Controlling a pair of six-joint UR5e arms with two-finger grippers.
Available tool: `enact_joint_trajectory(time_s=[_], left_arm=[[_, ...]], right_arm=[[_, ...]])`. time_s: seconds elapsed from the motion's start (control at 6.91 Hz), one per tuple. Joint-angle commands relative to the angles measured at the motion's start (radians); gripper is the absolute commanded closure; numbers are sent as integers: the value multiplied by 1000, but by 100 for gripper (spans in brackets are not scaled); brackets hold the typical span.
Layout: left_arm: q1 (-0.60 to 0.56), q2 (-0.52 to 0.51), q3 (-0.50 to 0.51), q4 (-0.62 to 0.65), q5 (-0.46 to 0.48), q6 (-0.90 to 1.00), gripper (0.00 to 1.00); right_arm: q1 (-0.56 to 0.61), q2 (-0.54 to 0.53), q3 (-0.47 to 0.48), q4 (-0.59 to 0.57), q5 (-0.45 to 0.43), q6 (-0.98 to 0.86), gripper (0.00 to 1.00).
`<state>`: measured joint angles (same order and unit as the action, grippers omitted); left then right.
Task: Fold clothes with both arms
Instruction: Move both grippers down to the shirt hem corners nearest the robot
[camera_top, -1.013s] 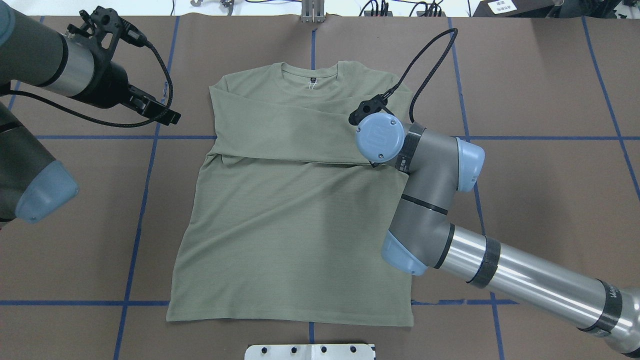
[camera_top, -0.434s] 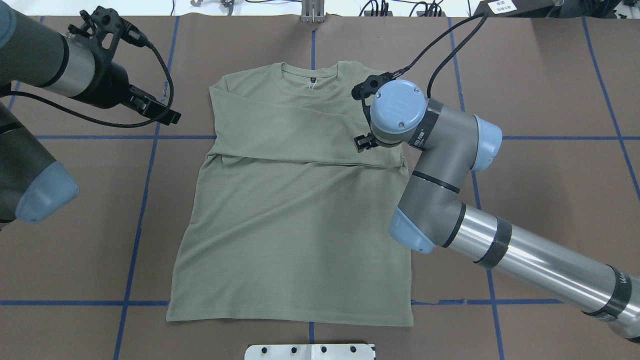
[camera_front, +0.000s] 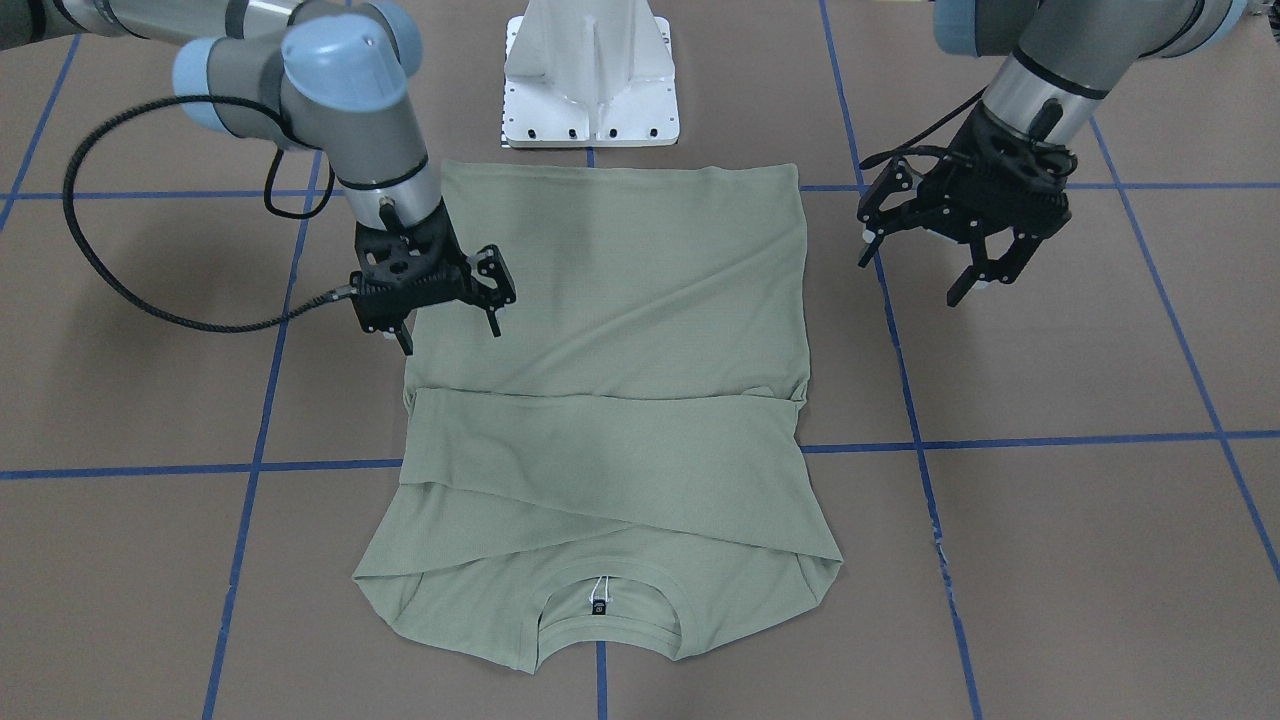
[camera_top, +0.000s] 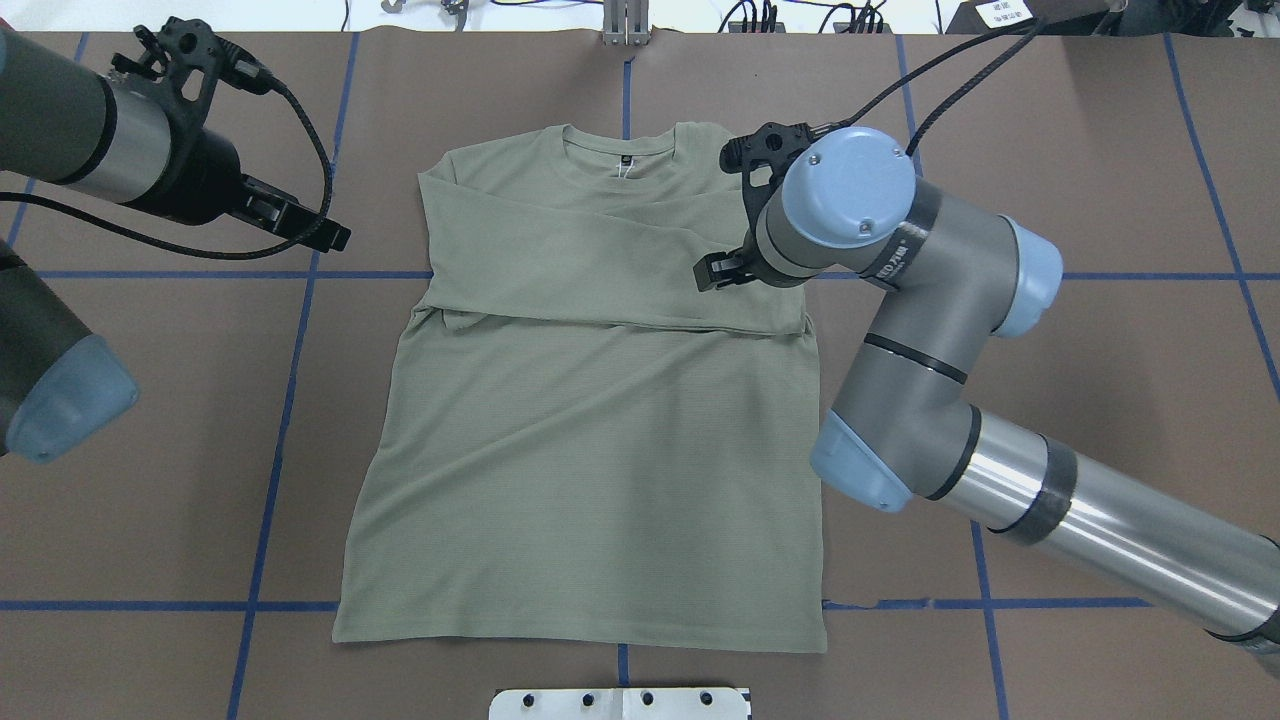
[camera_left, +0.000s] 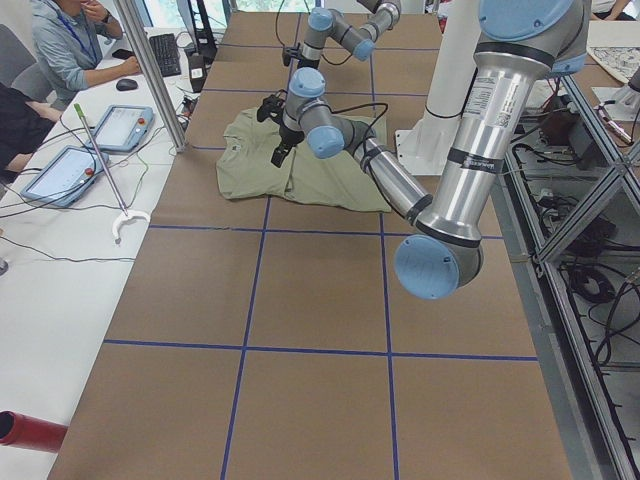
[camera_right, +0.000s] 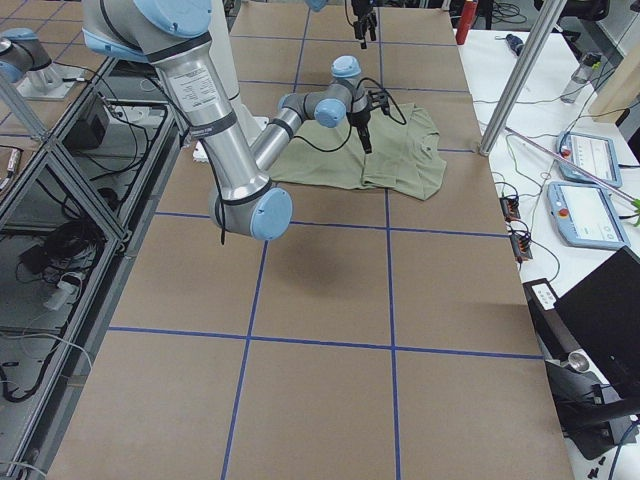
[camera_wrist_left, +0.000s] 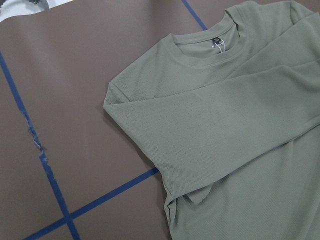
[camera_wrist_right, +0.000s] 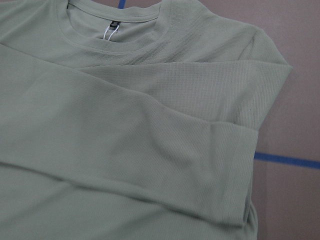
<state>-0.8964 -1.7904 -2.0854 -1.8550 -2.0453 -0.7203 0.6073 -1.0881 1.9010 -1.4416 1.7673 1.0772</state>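
Observation:
The pale sage-green long-sleeved shirt (camera_top: 580, 450) lies flat on the brown table, neck label (camera_top: 626, 160) at the far end. Both sleeves are folded across the chest. It also shows in the front view (camera_front: 600, 330) and in both wrist views (camera_wrist_left: 225, 125) (camera_wrist_right: 125, 140). My right gripper (camera_front: 452, 340) hovers open and empty above the shirt's edge by the folded sleeve; from overhead (camera_top: 712, 275) the wrist mostly hides it. My left gripper (camera_front: 907, 281) is open and empty above bare table beside the shirt, also seen from overhead (camera_top: 340, 237).
The white pedestal base (camera_front: 590, 90) stands just behind the shirt's hem. Blue tape lines cross the brown table (camera_top: 1100, 200). In the left side view a white side table with tablets (camera_left: 75, 170), seated operators and a metal pole (camera_left: 150, 70) stands beyond the left edge.
My right wrist has risen and drawn back to the right, off the folded sleeve, and its open fingers now show. My left gripper has shifted slightly left. The shirt has not moved.

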Motion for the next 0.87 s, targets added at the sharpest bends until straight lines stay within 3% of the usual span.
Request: enact_joint_trajectory(time_s=[0.0,0.29,0.43,0.58,0.72], left_arm=[[95,176,-148,-106,58,-248,0],[340,294,-148,-322,273,-600,7],[446,346,-147,-340,333,-725,15],[553,358,-134,-361,385,-860,22],[673,367,-112,-368,492,-977,25]], right_arm=[[-164,-154,212,30,-139,240,0],[-336,-220,298,32,-291,456,2],[-457,-257,326,32,-439,558,2],[-525,-260,326,36,-510,620,2],[-534,-260,329,36,-514,627,2]])
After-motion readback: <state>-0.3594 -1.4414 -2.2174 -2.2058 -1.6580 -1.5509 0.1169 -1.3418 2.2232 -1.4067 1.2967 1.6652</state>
